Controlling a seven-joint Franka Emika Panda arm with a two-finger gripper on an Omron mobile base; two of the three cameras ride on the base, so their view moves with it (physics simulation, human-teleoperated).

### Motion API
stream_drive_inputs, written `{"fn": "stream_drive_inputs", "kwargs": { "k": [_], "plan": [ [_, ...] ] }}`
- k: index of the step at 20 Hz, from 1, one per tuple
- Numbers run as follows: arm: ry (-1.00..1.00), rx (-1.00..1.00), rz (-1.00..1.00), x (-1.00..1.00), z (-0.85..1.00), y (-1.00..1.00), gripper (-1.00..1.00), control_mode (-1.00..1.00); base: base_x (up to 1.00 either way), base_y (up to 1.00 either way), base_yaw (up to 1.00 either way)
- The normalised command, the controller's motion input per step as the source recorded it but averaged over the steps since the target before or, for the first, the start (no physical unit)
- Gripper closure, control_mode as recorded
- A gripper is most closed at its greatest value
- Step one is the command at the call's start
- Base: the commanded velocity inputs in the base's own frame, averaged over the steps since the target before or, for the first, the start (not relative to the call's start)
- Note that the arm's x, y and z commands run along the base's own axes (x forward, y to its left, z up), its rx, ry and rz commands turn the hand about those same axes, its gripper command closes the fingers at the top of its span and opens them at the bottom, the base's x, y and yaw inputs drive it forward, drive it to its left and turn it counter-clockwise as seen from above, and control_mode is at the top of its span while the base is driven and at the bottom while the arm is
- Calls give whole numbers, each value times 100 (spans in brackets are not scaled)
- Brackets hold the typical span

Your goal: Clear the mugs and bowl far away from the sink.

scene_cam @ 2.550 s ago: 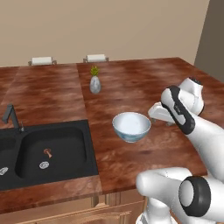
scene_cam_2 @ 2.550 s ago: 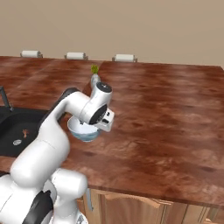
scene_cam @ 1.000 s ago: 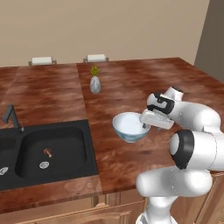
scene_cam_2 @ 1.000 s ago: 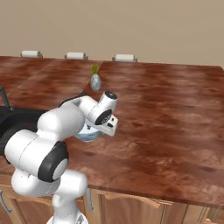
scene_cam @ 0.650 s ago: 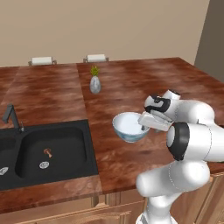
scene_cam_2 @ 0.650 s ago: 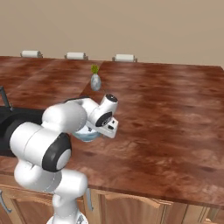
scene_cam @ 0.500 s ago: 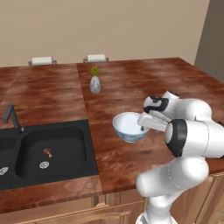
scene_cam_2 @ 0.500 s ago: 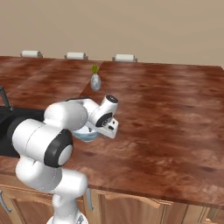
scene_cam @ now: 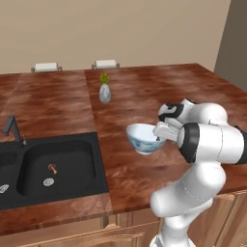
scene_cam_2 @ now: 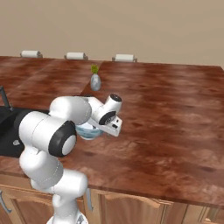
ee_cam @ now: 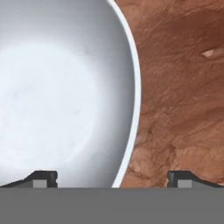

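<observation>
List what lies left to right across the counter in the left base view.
Faucet → sink → vase → bowl → tool at the bowl's right rim.

gripper (ee_cam: 111, 177) low, jaws spread wide

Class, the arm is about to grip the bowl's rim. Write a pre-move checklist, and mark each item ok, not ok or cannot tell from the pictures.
1. Gripper open: ok, its tips stand wide apart.
2. Rim of the bowl between the tips: ok, one tip is over the inside, one over the counter.
3. Bowl upright and empty: ok.
4. Tips low enough to pinch the rim: cannot tell.
5. Vase away from the bowl: ok.
6. Bowl far from the sink: not ok, it sits close beside it.
</observation>
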Motion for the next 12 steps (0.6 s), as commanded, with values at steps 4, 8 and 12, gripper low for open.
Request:
{"fn": "stream_drive_inputs", "kwargs": {
  "k": [4, 8, 12],
  "plan": [
    [0, 0, 0, 5, -18, 23, 100, -100, 0, 0, 0],
    [2, 0, 0, 0, -22, 23, 100, -100, 0, 0, 0],
    [6, 0, 0, 0, -27, 27, 100, -100, 0, 0, 0]
  ]
}}
